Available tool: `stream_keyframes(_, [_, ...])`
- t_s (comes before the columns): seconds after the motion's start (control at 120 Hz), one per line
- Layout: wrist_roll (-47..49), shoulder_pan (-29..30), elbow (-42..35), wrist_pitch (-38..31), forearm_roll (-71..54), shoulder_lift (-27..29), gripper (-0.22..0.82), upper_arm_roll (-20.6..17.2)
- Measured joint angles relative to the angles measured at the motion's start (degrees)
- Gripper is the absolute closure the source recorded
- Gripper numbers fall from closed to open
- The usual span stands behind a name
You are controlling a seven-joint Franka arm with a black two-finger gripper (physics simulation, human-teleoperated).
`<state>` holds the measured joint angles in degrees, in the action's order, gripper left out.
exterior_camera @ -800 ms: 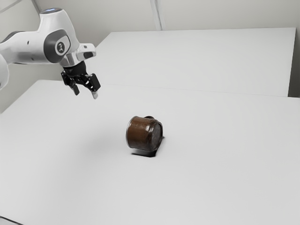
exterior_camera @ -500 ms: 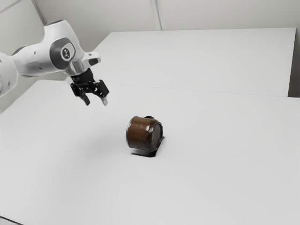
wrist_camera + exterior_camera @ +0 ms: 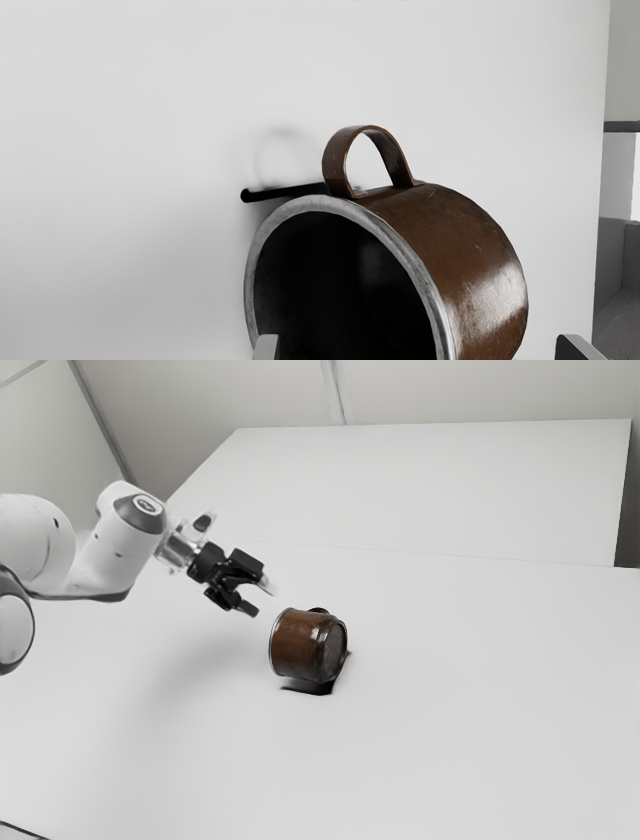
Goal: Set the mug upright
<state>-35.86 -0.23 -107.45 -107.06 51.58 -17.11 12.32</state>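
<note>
The brown mug [image 3: 300,645] lies on its side on the table, its mouth toward the exterior view's left and its base toward the right. My gripper [image 3: 258,597] hangs just off the mug's mouth side, slightly above it, with a gap between them. In the wrist view the mug [image 3: 470,240] shows its dark interior, pale rim and looped handle, and the open gripper [image 3: 417,347] has its fingertips wide apart, one in front of the rim and the other out past the mug's outer wall. Nothing is held.
The white table [image 3: 450,740] surrounds the mug, with a dark shadow beneath it. A pale panel [image 3: 430,490] lies beyond the table toward the back. A thin dark line [image 3: 22,830] crosses the exterior view's lower left corner.
My hand has moved down and toward the exterior view's right, closer to the mug, and has tilted from pointing downward to pointing more sideways. The mug has not moved.
</note>
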Motion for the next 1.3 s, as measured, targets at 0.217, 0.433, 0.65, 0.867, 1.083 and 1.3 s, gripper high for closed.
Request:
stream_keyframes(0.217, [-10.9,0.0,-2.3,1.1,4.4,-0.9,0.00,0.0])
stream_keyframes(0.433, [-18.8,-1.6,-3.4,1.5,5.3,-1.2,0.00,0.0])
stream_keyframes(0.65, [-23.2,-3.4,-3.5,1.5,9.9,-2.9,0.00,0.0])
stream_keyframes(0.867, [-25.6,-4.1,-3.5,1.2,13.1,-3.1,0.08,-0.1])
stream_keyframes(1.083, [-27.0,-4.7,-3.8,1.1,14.9,-3.0,0.35,-0.1])
stream_keyframes(1.3, [-27.9,-4.8,-3.8,0.8,15.5,-2.4,0.53,-0.1])
